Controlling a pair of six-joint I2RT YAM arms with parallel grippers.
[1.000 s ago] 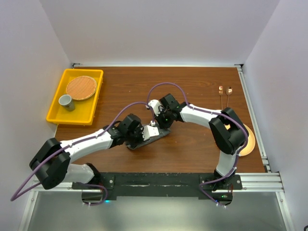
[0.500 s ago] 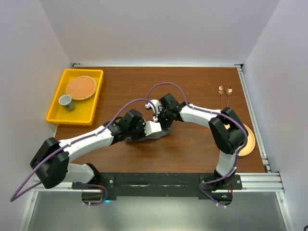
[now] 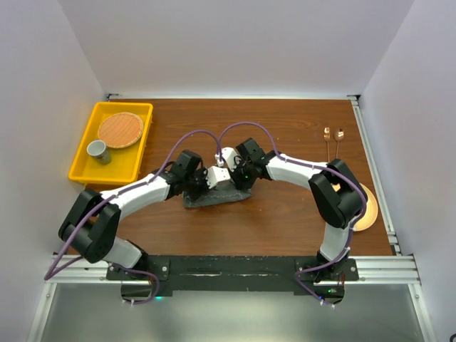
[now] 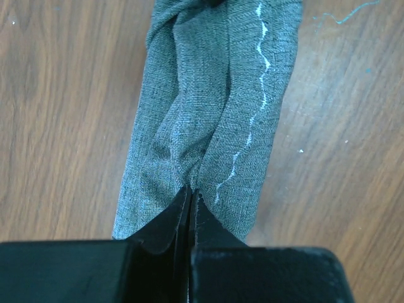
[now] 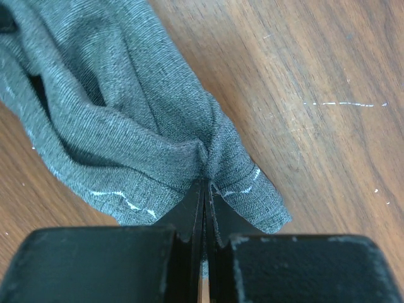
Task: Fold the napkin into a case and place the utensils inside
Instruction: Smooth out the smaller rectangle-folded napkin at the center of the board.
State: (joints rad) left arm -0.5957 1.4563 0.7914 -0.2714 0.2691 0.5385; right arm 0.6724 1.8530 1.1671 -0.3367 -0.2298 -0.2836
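The napkin (image 3: 217,197) lies bunched into a long narrow dark grey roll at the table's middle. My left gripper (image 3: 201,189) is shut on a ridge of cloth at its left end; in the left wrist view the jaws (image 4: 191,191) pinch a fold and the napkin (image 4: 214,107) runs away from them, its pale hem stitch showing. My right gripper (image 3: 241,185) is shut on the other end, where the cloth (image 5: 126,120) puckers at the tips (image 5: 205,183). The copper utensils (image 3: 333,139) lie at the far right, apart from both grippers.
A yellow tray (image 3: 107,179) at the far left holds a woven round mat (image 3: 120,130) and a small grey cup (image 3: 97,150). A yellow-orange plate (image 3: 365,210) sits at the right edge, partly under the right arm. Metal rails run along the right and near edges.
My left arm swung away from me and its gripper closed on the napkin's left end. The roll turned from slanted to lying level across the table. The right gripper stayed shut on the cloth.
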